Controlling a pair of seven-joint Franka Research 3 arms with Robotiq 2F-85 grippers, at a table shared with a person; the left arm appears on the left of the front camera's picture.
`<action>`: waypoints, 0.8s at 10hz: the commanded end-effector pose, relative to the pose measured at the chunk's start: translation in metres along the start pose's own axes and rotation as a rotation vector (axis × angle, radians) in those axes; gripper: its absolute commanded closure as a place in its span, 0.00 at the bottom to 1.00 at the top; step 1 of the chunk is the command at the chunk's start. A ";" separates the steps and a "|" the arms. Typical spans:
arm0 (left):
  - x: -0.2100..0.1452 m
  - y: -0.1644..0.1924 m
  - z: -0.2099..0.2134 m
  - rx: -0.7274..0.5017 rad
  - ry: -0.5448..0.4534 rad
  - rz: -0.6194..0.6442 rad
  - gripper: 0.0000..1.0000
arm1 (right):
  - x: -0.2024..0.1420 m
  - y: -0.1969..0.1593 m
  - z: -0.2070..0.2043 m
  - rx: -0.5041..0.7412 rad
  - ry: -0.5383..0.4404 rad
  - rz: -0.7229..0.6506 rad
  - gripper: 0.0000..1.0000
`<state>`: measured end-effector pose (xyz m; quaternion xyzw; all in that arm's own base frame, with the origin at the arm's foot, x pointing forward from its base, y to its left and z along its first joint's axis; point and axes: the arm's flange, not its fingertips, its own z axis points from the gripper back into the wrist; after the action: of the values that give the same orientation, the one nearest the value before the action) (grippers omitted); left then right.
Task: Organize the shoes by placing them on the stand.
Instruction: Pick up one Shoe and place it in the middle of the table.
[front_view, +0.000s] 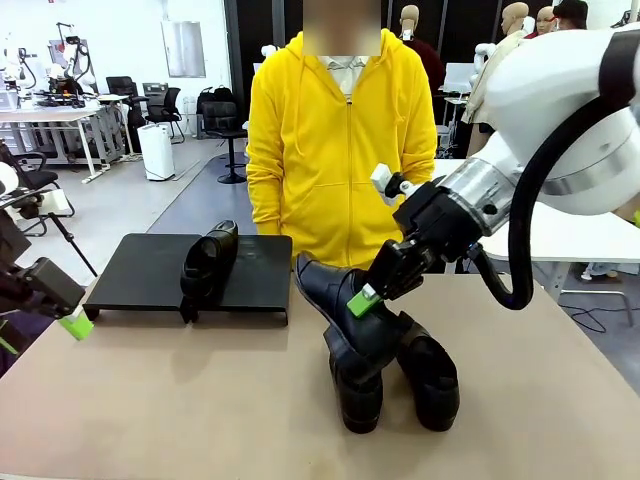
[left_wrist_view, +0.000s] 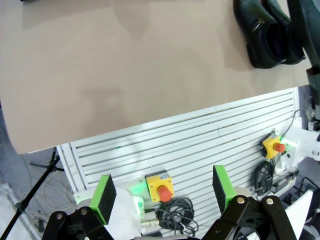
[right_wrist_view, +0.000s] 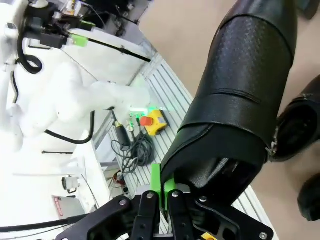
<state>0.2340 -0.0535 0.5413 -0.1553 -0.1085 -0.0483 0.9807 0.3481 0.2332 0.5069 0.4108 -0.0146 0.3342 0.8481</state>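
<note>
Beige counter (front_view: 150, 400) is stretching out ahead of me, and a person in a yellow hoodie (front_view: 330, 140) is standing at its far side. I am seeing the stand (front_view: 140, 270) sitting toward the far left, with one shoe (front_view: 208, 262) already resting near its middle. I am carrying the lifted shoe (front_view: 325, 285) in the right tool (front_view: 365, 298). Its jaws are pinching narrow on the thin rim of the opening near the heel, and the toe is tilting up toward the stand. Two more shoes (front_view: 357, 400) are lying side by side on the counter right beneath it, and I cannot tell whether the hanging heel is clear of them. The left tool (left_wrist_view: 162, 192) is hanging wide and empty out at the counter's left side, well apart from all the shoes.

I am judging the leather as glossy and slippery, stiff at the sole but giving at the collar, and the shoe as moderately heavy. With a pinch this far back, most of the shoe is hanging ahead of the grip, so I am expecting it to pivot or slip if I swing fast. For the remaining pair I am favouring one finger inside the opening and one outside the heel, seated deep.
</note>
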 end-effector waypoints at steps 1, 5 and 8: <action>0.001 0.003 0.001 -0.012 -0.005 -0.014 0.00 | 0.041 0.024 -0.055 -0.142 0.092 -0.032 1.00; 0.001 0.003 0.001 -0.012 -0.005 -0.014 0.00 | 0.084 0.026 -0.143 -0.506 0.145 -0.114 1.00; 0.001 0.003 0.001 -0.012 -0.005 -0.014 0.00 | 0.090 0.026 -0.194 -0.470 0.240 -0.194 1.00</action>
<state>0.2340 -0.0534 0.5414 -0.1554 -0.1085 -0.0482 0.9807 0.3534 0.4099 0.4158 0.1553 0.0282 0.2974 0.9416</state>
